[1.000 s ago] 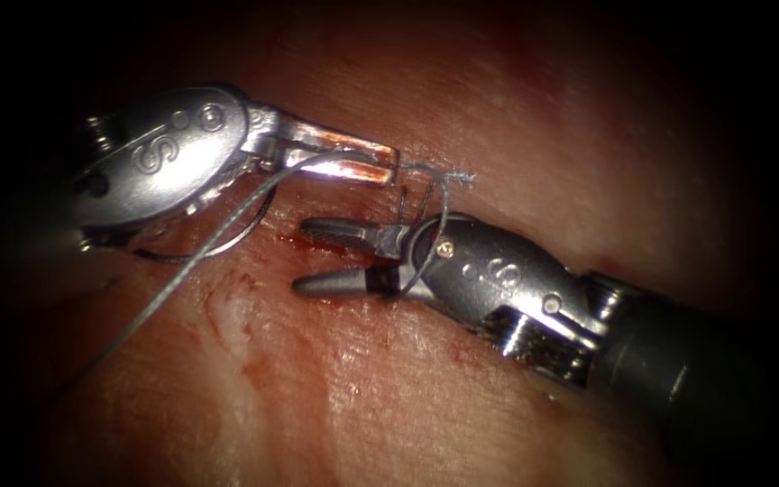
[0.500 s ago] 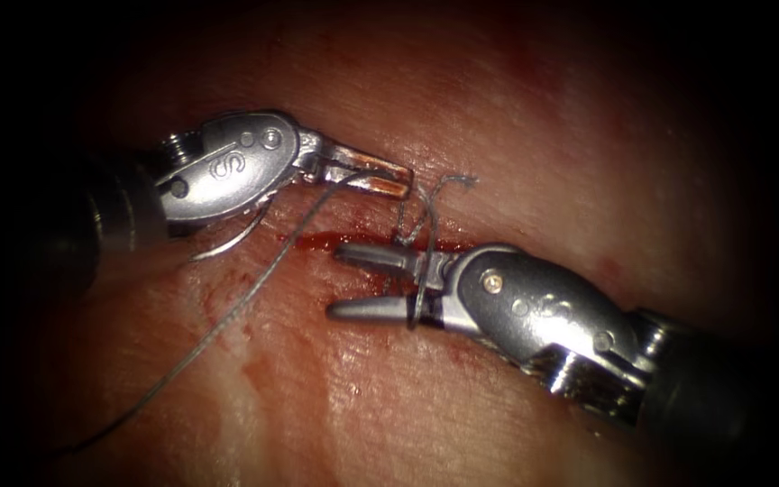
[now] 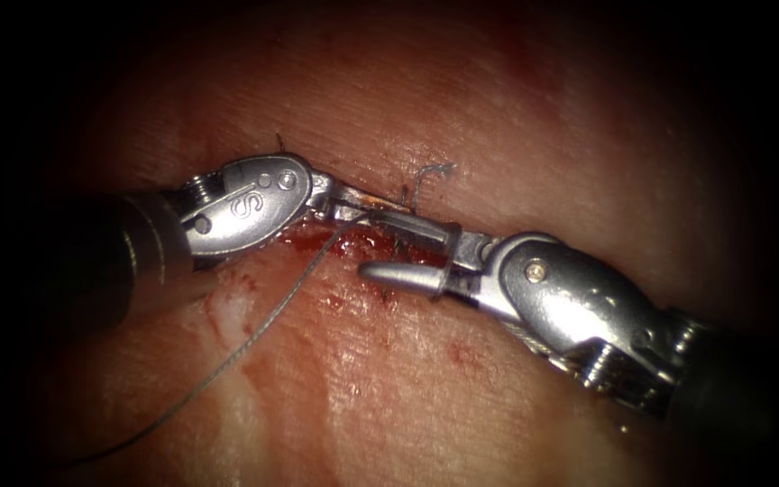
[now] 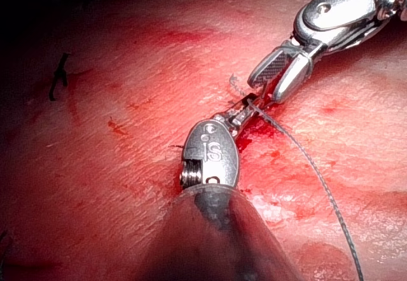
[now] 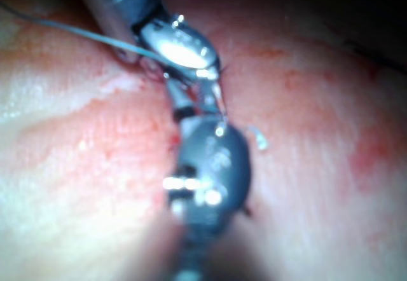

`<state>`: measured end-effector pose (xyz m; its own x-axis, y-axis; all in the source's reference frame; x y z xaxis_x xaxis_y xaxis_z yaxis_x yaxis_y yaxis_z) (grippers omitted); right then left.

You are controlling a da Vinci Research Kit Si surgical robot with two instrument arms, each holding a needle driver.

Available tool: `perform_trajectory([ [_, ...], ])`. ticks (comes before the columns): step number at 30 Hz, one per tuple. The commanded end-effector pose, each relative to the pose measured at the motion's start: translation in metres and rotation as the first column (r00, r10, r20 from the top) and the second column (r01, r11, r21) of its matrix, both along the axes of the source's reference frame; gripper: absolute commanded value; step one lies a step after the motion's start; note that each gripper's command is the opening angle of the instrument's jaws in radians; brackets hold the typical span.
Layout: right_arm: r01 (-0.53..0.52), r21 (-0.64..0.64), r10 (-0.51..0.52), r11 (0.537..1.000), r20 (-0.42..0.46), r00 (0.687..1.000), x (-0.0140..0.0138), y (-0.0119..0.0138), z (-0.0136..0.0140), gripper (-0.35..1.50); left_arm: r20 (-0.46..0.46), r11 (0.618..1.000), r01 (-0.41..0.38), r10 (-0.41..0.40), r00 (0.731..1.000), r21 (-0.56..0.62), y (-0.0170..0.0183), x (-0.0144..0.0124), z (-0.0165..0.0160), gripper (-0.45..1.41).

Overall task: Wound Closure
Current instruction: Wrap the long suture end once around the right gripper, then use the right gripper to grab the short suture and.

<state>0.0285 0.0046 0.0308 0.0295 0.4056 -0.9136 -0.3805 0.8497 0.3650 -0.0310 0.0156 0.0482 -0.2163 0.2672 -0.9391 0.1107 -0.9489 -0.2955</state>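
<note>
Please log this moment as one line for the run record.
left needle driver: shut on grey thread | right needle driver: open, thread looped around it | curved needle: not seen | pink pork tissue

The left pincer (image 3: 367, 204) reaches in from the left, its jaws closed and pointing right. The right pincer (image 3: 398, 252) comes from the lower right, jaws spread apart, tips meeting the left one's.
</note>
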Motion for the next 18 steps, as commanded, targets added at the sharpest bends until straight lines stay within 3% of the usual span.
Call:
perform_trajectory([
  [1, -0.017, -0.006, 0.017, 1.000, 0.006, 1.000, 0.0001, 0.0009, 0.0006, 0.22, 0.004, 1.000, -0.002, 0.002, 1.000, -0.004, 0.0004, -0.0005, 0.0003, -0.45],
  [12, -0.184, 0.261, 0.187, 0.948, 0.015, 0.982, -0.0005, -0.0009, 0.0040, 0.32, 0.010, 1.000, -0.011, 0.011, 1.000, -0.001, -0.0015, -0.0001, -0.0018, -0.45],
  [15, -0.221, 0.317, 0.220, 0.922, 0.039, 0.975, -0.0007, -0.0011, 0.0045, 0.39, 0.011, 1.000, -0.011, 0.011, 1.000, 0.001, -0.0017, -0.0001, -0.0022, -0.45],
  [16, -0.247, 0.345, 0.244, 0.906, 0.054, 0.968, -0.0009, -0.0012, 0.0048, 0.52, 0.011, 1.000, -0.011, 0.011, 1.000, 0.001, -0.0019, -0.0002, -0.0025, -0.45],
  [18, -0.270, 0.357, 0.265, 0.894, 0.066, 0.962, -0.0011, -0.0013, 0.0050, 0.59, 0.010, 1.000, -0.010, 0.010, 1.000, 0.001, -0.0020, -0.0003, -0.0026, -0.45],
])
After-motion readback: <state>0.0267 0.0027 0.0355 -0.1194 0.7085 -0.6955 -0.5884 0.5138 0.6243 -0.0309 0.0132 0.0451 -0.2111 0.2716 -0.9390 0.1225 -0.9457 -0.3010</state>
